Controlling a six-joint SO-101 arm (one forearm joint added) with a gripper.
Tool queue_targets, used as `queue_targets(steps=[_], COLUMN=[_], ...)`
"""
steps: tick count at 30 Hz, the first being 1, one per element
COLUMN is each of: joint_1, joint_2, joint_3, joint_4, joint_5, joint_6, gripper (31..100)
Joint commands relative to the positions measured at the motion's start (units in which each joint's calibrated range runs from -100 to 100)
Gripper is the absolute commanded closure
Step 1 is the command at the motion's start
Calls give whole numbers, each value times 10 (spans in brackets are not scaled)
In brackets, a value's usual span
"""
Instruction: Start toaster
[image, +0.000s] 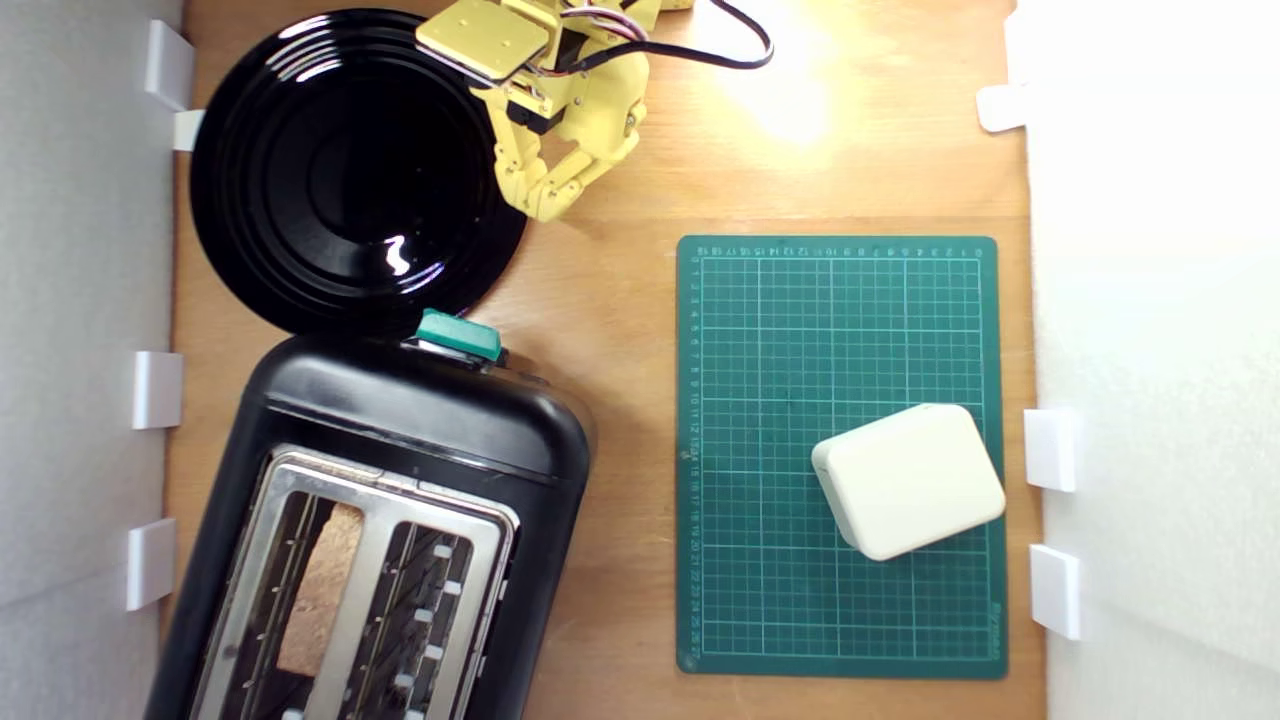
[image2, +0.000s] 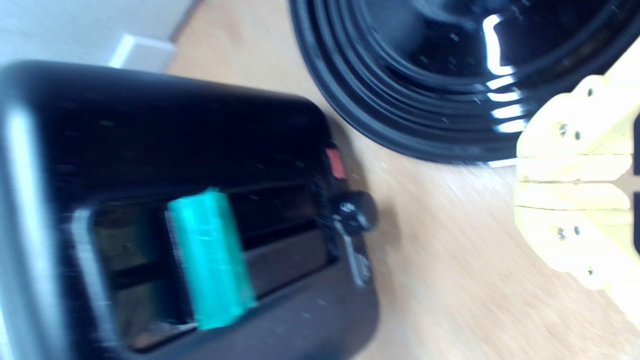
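Exterior view: one black toaster (image: 400, 480) at the worktop's near-left corner, partly cut off, one bread slice (image: 322, 590) in a slot | one teal lever (image: 458, 336) | one black plate (image: 350, 170) | one cutting mat (image: 840, 455), one white box (image: 908, 480) | gripper (image: 545, 205) pressed closed, empty | wrist view blurred
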Motion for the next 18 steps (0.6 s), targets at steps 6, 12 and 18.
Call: queue_targets(steps=[6,12,18], joint_1=[27,30,95], joint_2=[143,154,163], joint_3=[-191,-222,-290], joint_4=[119,119,-27], joint_5=[-5,-11,-34], joint_6=[7,86,171], gripper=[989,989,989])
